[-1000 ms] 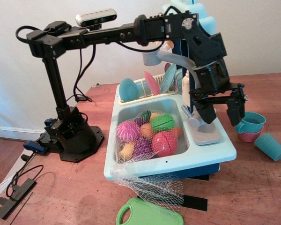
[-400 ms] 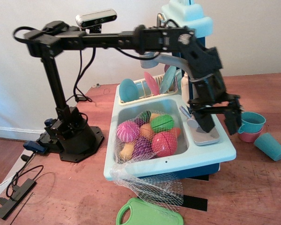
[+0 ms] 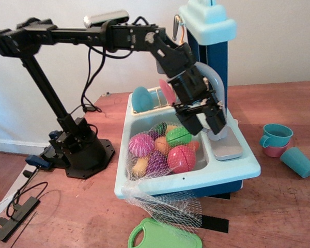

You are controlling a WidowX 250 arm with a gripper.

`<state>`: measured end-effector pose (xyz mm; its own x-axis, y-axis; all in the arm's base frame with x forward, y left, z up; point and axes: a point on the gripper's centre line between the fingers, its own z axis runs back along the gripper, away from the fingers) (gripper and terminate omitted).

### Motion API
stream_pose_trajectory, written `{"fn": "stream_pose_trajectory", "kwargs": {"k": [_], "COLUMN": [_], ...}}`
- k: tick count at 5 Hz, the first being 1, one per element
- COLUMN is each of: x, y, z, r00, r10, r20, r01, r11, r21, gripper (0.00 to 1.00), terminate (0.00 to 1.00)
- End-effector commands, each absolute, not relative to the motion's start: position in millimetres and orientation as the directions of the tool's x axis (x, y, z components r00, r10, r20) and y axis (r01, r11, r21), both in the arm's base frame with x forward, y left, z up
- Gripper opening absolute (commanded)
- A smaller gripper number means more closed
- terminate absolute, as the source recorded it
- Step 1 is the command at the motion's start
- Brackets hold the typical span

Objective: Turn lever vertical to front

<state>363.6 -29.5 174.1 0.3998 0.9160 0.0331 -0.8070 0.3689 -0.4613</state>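
Observation.image view, and from where I stand the arm is slung out over the toy sink (image 3: pixel 248 164), its end effector (image 3: pixel 205 124) hanging at the back right corner of the basin, fingers (image 3: pixel 192 124) parted with open air between them and nothing held. The lever (image 3: pixel 232 123) is hard to make out: a small pale nub seems to poke out just right of the near finger, by the grey tray (image 3: pixel 226 149), and the hub it grows from sits hidden behind the black fingers. So this looks like the approach step, the fingers lining up beside the handle. Next it needs to bracket that nub, or press against it, and sweep it toward the front edge. The netted toy food (image 3: pixel 168 150) sits close by, so a snag is possible.
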Motion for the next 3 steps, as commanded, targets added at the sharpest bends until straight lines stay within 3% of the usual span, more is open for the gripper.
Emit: {"fn": "stream_pose_trajectory", "kwargs": {"k": [1, 3], "x": [350.4, 353.3], "y": [-16.2, -23.8], "z": [183.1, 163.6], "r00": [0.369, 0.407], "r10": [0.928, 0.913], "r20": [0.056, 0.008], "r01": [-0.805, -0.82], "r11": [0.349, 0.369], "r21": [-0.48, -0.438], "gripper": [1.0, 1.0], "terminate": [0.0, 0.0]}}
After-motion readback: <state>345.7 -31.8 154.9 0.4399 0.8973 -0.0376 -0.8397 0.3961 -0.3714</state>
